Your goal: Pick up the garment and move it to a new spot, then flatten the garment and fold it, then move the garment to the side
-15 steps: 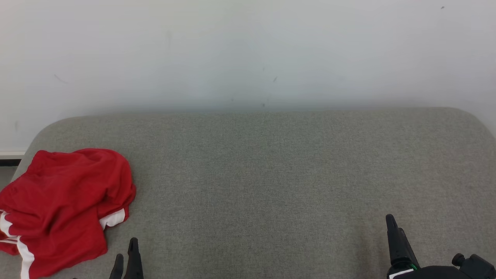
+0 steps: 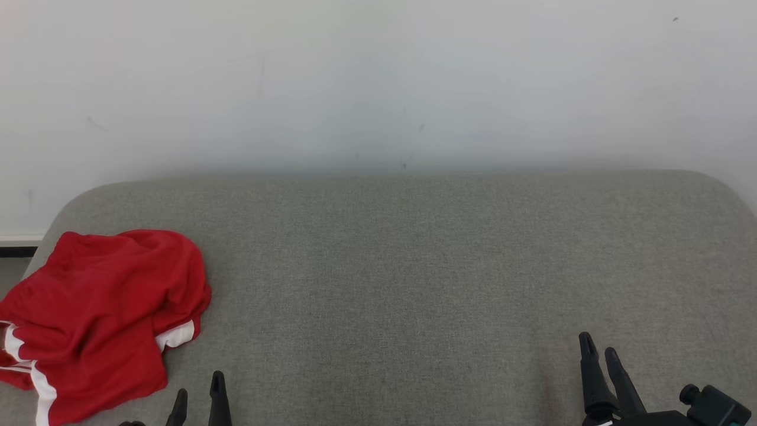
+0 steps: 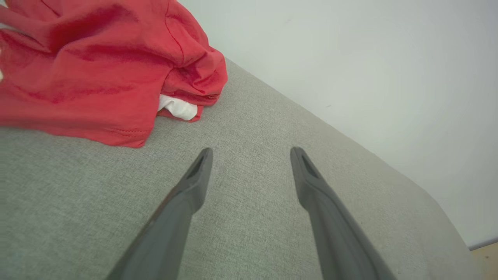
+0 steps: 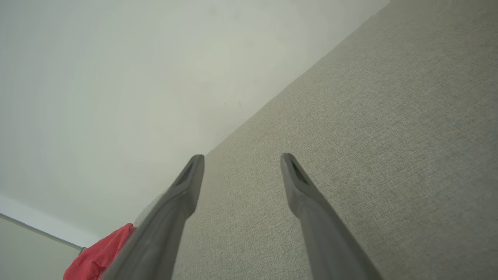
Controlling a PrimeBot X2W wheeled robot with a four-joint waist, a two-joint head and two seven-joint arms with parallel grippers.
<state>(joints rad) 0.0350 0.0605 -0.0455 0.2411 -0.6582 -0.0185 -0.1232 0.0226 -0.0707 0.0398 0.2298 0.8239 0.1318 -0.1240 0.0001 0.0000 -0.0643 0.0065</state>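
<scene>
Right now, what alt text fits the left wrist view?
A crumpled red garment with white trim lies upper left on a grey cushion. The open, empty left gripper points beside it, not touching; pale wall behind.

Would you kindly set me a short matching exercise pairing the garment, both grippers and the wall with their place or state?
1 garment
2 left gripper
3 right gripper
4 wall

A open, over bare grey cushion, far from the garment
B plain white, behind the cushion
C red, crumpled at the cushion's left end
D open, close beside the garment, not touching it

Pairs: 1-C, 2-D, 3-A, 4-B
</scene>
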